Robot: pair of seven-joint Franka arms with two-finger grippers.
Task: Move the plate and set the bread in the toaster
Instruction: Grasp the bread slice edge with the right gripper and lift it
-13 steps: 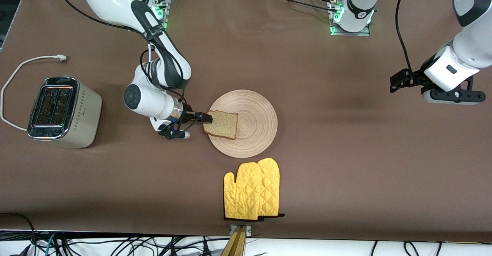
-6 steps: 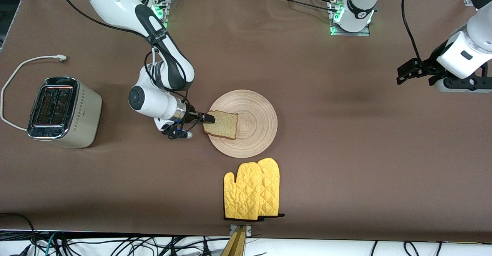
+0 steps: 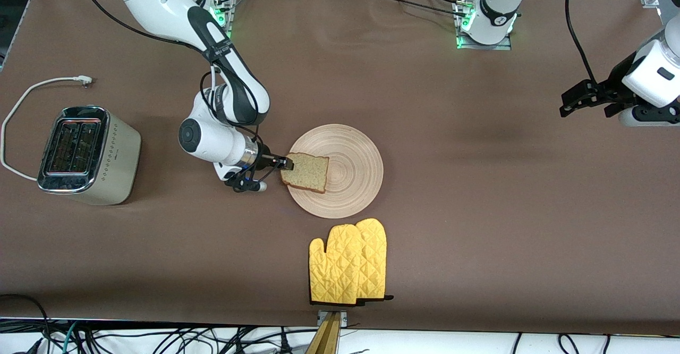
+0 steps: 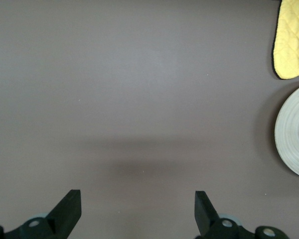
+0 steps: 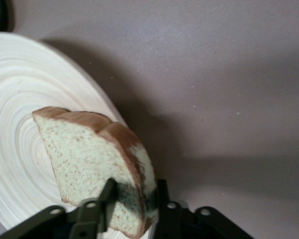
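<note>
Gripping bread (image 3: 305,172) w/ right hand (image 3: 287,163), slice on plate (image 3: 350,184) edge. Toaster (image 3: 85,154) well apart from plate, slots empty. Left hand (image 3: 576,100) wide, idle. We judge: insertion pending.

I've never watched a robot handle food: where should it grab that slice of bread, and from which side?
By the crust edge overhanging the plate rim, coming in low from the toaster end. The bread is thin, so fingers pinch its two flat faces, as the right gripper does.
</note>
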